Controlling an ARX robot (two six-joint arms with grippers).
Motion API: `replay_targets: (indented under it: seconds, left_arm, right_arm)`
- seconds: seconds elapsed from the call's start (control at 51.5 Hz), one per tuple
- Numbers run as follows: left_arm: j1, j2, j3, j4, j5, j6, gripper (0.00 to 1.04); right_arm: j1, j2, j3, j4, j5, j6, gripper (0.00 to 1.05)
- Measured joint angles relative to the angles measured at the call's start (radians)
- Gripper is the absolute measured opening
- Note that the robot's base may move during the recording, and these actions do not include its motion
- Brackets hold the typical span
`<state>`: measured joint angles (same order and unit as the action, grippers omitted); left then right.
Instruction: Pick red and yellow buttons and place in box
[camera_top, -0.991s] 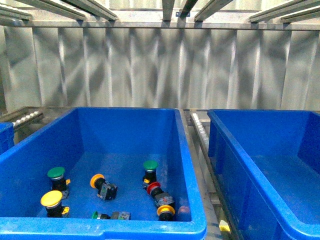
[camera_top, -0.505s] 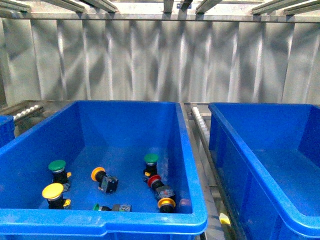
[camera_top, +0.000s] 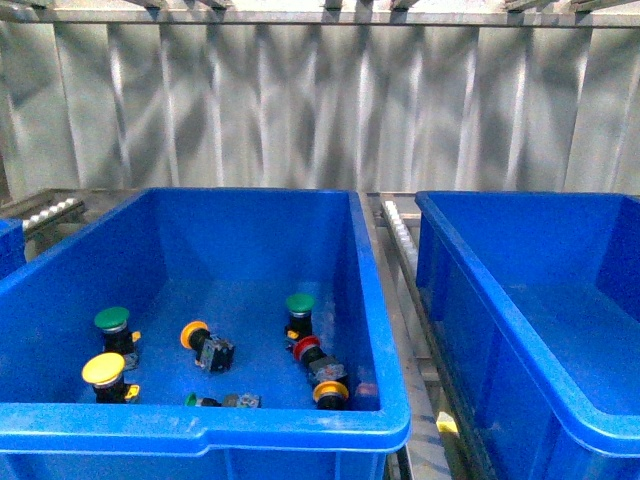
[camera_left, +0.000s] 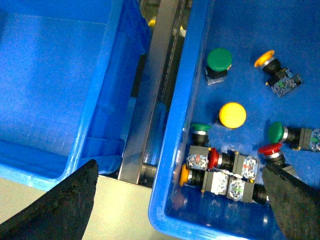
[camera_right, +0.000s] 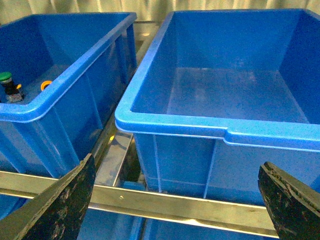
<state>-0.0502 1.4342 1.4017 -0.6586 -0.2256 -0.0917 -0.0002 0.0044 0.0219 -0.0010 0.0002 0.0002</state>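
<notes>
In the front view the left blue bin (camera_top: 380, 330) holds a yellow button (camera_top: 103, 368), an orange-yellow one (camera_top: 192, 334), a red button (camera_top: 307, 348) and another orange-yellow one (camera_top: 331, 392). The box (camera_top: 440, 290), an empty blue bin, stands to its right. Neither gripper shows there. My left gripper (camera_left: 179, 167) is open above the near rim of the button bin (camera_left: 172, 150), over a cluster with a red button (camera_left: 213, 158) and a yellow button (camera_left: 232, 114). My right gripper (camera_right: 177, 161) is open, low in front of the box (camera_right: 170, 125).
Green-capped buttons (camera_top: 112, 320) (camera_top: 300, 303) lie among the others. A third blue bin (camera_left: 50, 90) stands left of the button bin. A roller rail (camera_top: 400, 240) runs between the bins. A metal bar (camera_right: 175, 200) crosses below the box. A corrugated metal wall (camera_top: 320, 110) closes the back.
In the front view both bins and the buttons sit higher in the picture than a second ago. The buttons keep their places in the bin.
</notes>
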Motion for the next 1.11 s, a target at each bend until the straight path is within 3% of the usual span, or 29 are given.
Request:
replay_targets:
  seconds: [1.108]
  left_arm:
    - [-0.069, 0.361, 0.156, 0.031, 0.058, -0.113, 0.97]
  right_arm:
    - [0.000, 0.000, 0.000, 0.000, 0.000, 0.000, 0.98]
